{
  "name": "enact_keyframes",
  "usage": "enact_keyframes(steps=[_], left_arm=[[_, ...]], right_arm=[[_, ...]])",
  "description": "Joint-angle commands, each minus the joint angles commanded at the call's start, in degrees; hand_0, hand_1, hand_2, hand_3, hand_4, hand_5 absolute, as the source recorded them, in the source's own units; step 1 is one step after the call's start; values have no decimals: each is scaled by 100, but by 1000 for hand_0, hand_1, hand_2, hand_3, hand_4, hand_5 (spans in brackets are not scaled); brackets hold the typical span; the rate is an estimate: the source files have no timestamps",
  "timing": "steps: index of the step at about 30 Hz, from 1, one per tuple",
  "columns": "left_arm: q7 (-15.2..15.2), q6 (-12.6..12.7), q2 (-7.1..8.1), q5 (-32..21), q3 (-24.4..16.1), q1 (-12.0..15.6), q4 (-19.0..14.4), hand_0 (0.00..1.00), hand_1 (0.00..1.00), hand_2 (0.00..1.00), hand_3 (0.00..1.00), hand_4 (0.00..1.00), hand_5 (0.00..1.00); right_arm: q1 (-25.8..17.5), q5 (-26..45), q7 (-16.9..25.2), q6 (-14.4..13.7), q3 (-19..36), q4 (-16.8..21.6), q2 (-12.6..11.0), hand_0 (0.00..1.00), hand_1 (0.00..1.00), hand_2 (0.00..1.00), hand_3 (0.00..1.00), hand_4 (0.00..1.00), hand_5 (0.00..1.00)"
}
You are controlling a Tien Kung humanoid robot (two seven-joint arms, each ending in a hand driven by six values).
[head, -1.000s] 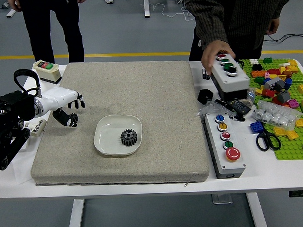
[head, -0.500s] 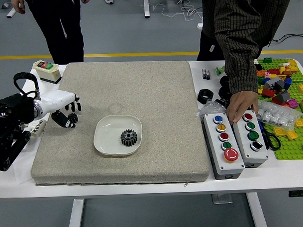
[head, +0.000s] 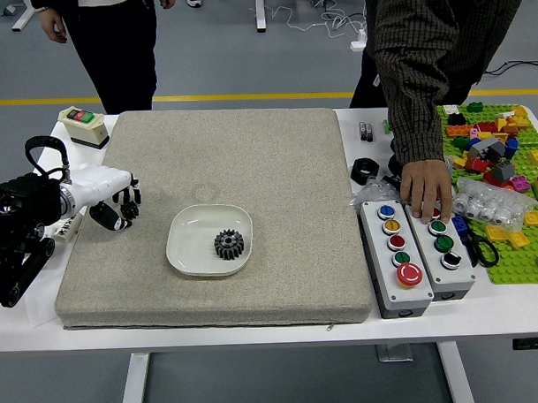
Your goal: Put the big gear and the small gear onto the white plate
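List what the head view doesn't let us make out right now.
- Left hand: whether it holds anything; dark, small detail.
- Right hand: outside the head view.
- Gear on the white plate: big or small one; head view shows no second gear clearly.
- Right-hand button box: upper end, covered by a person's hand.

1 gear [head: 229, 244] on 1 plate [head: 188, 255], 2 button boxes [head: 384, 265], 1 switch box [head: 83, 129], 1 pair of scissors [head: 487, 253], 2 people [head: 421, 63].
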Motion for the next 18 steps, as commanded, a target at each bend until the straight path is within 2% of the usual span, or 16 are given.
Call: enact_keyframes(steps=[1, 2, 7, 8, 18], left_arm=[[2, 5, -3, 0, 1, -1, 5, 317, 489, 538, 586, 678, 121], [7, 21, -13, 0, 9, -3, 11, 289, 448, 510, 557, 534, 72], [34, 78, -44, 0, 37, 1, 18, 289, 448, 510, 557, 534, 72], [38, 93, -48, 0, 40, 3, 22, 269, 416, 483, 529, 460, 49], [62, 5, -59, 0, 63, 44, 46, 254, 386, 456, 512, 449, 14]], right_arm=[[0, -2, 0, 0, 0, 0, 0, 766, 789, 842, 822, 998, 802], [0, 3, 1, 1, -2, -1, -1, 766, 790, 842, 822, 998, 802], [-10, 1, 5, 1, -20, -2, 0, 766, 790, 842, 822, 998, 802], [-12, 4, 5, 0, -24, -3, 0, 764, 789, 842, 822, 998, 802], [-44, -4, 9, 2, -58, -4, 6, 764, 790, 841, 822, 998, 803]])
